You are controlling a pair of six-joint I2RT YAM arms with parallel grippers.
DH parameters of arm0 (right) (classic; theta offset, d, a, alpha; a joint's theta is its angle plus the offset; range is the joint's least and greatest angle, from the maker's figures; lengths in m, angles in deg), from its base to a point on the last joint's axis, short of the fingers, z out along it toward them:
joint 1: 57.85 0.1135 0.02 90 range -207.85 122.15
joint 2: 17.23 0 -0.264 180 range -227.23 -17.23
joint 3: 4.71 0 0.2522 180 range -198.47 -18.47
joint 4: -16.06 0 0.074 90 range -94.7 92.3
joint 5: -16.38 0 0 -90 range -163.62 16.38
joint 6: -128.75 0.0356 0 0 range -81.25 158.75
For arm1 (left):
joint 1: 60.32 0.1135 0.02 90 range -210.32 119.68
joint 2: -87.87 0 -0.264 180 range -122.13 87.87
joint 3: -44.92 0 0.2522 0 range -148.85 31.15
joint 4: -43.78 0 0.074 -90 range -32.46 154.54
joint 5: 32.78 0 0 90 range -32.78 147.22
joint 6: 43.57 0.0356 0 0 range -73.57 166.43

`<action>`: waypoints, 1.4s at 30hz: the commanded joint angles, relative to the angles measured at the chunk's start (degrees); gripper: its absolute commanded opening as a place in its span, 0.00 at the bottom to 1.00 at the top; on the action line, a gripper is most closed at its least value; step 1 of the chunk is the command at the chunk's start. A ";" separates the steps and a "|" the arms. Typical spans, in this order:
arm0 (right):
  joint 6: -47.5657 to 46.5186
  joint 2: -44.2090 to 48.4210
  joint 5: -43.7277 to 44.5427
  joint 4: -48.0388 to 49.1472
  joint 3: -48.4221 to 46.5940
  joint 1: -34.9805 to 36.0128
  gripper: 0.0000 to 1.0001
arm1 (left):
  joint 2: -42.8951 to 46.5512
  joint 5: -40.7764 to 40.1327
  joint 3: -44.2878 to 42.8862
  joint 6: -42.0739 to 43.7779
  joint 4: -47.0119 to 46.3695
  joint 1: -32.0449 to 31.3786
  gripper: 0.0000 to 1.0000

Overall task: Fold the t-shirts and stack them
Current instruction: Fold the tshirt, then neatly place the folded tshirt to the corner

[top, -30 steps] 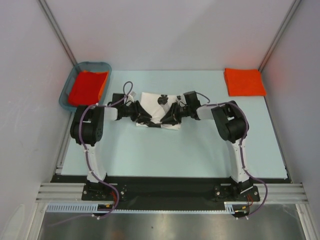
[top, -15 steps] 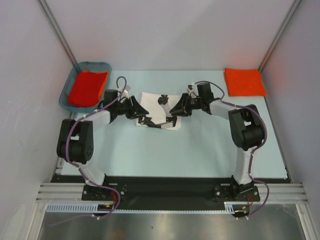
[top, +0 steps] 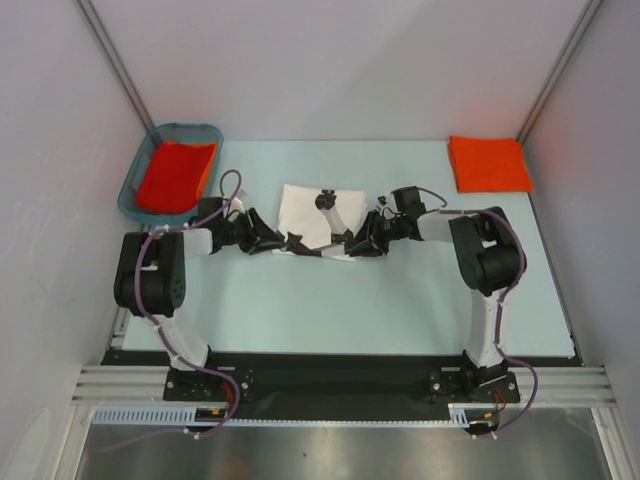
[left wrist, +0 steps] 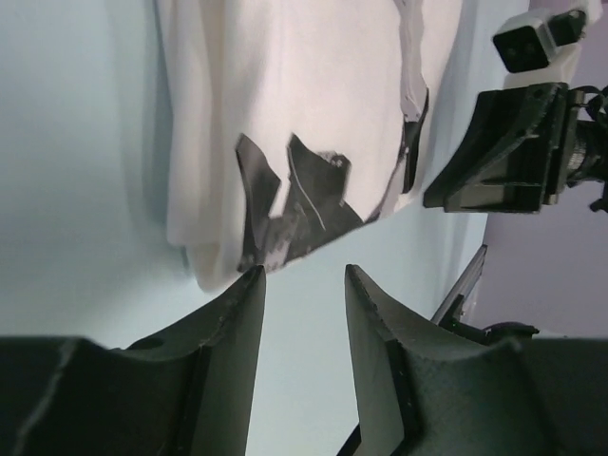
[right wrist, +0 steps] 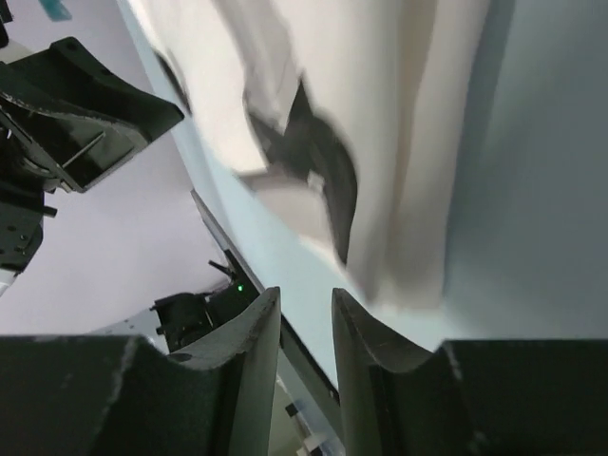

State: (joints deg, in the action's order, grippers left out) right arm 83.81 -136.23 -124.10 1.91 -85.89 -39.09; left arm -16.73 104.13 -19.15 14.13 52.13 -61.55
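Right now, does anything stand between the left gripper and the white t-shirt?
Nothing visible does. The left gripper is open, close to the edge of the white t-shirt, with only bare table between them.

The right gripper (right wrist: 304, 302) fills the bottom edge, its two dark fingers slightly apart with nothing between them. Above them, the white t-shirt (right wrist: 408, 142) lies blurred across the pale counter (right wrist: 541, 190), its black print (right wrist: 318, 166) mid-frame. The left gripper (right wrist: 166, 109) shows upper left.
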 commanded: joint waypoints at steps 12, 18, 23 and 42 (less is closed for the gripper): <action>-13.60 30.49 13.56 -20.92 13.26 -3.30 0.62 | 40.92 -9.72 17.06 -13.74 7.16 -2.01 0.53; -4.90 31.37 12.77 -10.70 19.95 -2.24 0.70 | 44.65 -13.25 27.60 -29.29 -3.06 -8.86 0.64; -2.70 29.44 14.35 -8.41 20.05 -1.36 0.78 | 47.81 -31.85 34.73 -44.94 -12.77 -20.54 0.81; 7.25 26.77 23.49 -1.79 21.53 -0.74 0.67 | 33.51 -56.10 27.91 -58.23 -18.26 -36.37 0.66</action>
State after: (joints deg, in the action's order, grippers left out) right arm 94.63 -114.92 -102.83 5.26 -63.53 -37.18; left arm 19.25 58.67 11.45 -39.77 35.28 -93.75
